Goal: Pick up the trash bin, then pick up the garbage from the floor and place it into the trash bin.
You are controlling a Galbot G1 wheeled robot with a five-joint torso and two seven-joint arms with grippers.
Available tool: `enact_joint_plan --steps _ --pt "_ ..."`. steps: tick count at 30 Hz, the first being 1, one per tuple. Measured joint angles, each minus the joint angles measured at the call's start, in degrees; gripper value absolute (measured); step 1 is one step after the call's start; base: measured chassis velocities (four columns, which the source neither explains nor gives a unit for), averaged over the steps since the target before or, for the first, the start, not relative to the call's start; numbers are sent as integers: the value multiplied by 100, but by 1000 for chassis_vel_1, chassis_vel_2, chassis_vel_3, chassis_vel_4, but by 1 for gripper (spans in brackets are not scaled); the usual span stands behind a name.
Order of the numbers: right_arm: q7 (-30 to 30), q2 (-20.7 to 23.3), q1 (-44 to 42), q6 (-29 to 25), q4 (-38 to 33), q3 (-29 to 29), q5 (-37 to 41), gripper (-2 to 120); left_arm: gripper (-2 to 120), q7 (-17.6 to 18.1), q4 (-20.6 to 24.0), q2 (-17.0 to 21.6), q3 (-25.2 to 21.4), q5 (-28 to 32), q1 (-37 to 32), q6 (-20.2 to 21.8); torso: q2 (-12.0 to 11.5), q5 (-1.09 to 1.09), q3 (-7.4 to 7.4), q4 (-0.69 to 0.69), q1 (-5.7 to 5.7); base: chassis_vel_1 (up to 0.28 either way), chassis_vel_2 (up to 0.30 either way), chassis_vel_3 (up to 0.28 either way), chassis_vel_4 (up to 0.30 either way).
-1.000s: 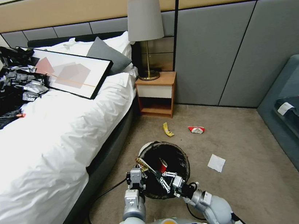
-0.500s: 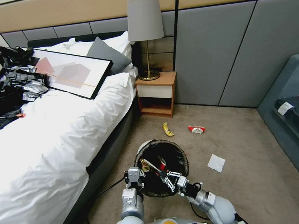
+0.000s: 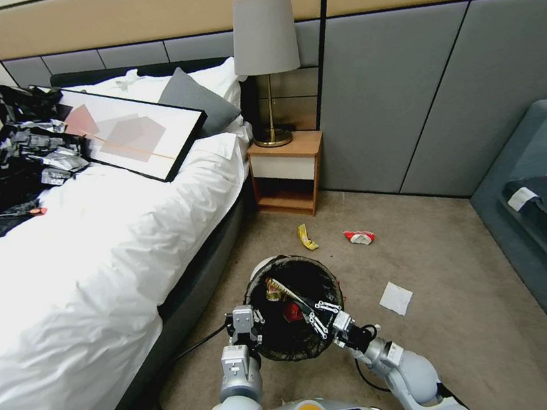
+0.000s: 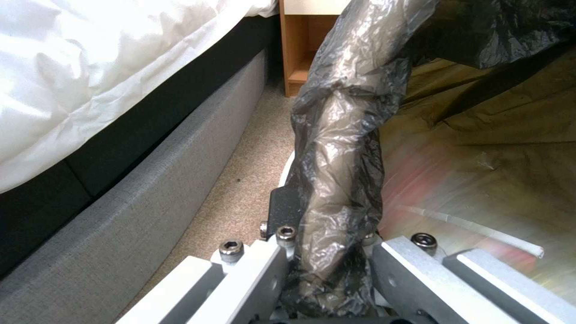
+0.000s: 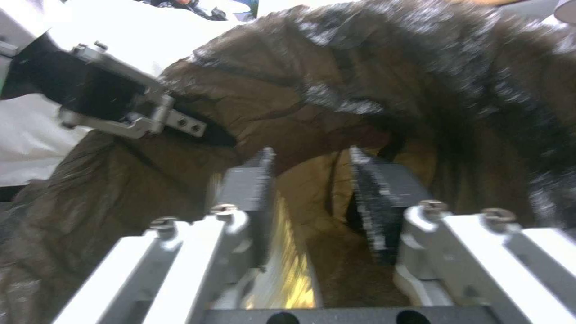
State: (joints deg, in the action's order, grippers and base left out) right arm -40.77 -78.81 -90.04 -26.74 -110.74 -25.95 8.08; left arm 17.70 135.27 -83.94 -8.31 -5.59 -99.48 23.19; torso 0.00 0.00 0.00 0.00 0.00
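the trash bin (image 3: 295, 309) is held up off the carpet beside the bed (image 3: 92, 256), the left gripper (image 3: 243, 318) pinching its bag-covered rim at 9 o'clock, the right gripper (image 3: 320, 316) at 4 o'clock over the opening, fingers spread, a shiny wrapper (image 5: 288, 274) against one finger.

Evenly and brightly lit head view, with white bedding (image 3: 92, 256) blown out to glare from 7 to 9 o'clock and wide-angle bowing of the wall panels (image 3: 407, 93) toward 12 and 3 o'clock. Sharp focus in the left wrist view on the crinkled bag rim (image 4: 342, 148), specular sheen along it, soft smear at 4 o'clock. Heavy motion blur across the right wrist view, dim brown bag interior (image 5: 336, 112), bright overexposed patch at 10 o'clock.
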Motion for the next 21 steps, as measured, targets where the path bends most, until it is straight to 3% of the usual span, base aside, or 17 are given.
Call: enact_joint_plan --steps 12,15,21 --pt "-12 18 0 -1 -76 -142 69 92 0 -7 2 -10 18 3 4 4 0 0 0 0 0 0 0 0 0" --pt "-11 15 -1 -5 -61 -139 67 99 0 4 2 -11 7 -5 7 5 0 0 0 1 0 0 0 0 0" --pt "-4 8 -41 -49 -206 -155 56 100 0 4 2 -14 -8 73 13 47 0 0 0 0 1 0 0 0 0"
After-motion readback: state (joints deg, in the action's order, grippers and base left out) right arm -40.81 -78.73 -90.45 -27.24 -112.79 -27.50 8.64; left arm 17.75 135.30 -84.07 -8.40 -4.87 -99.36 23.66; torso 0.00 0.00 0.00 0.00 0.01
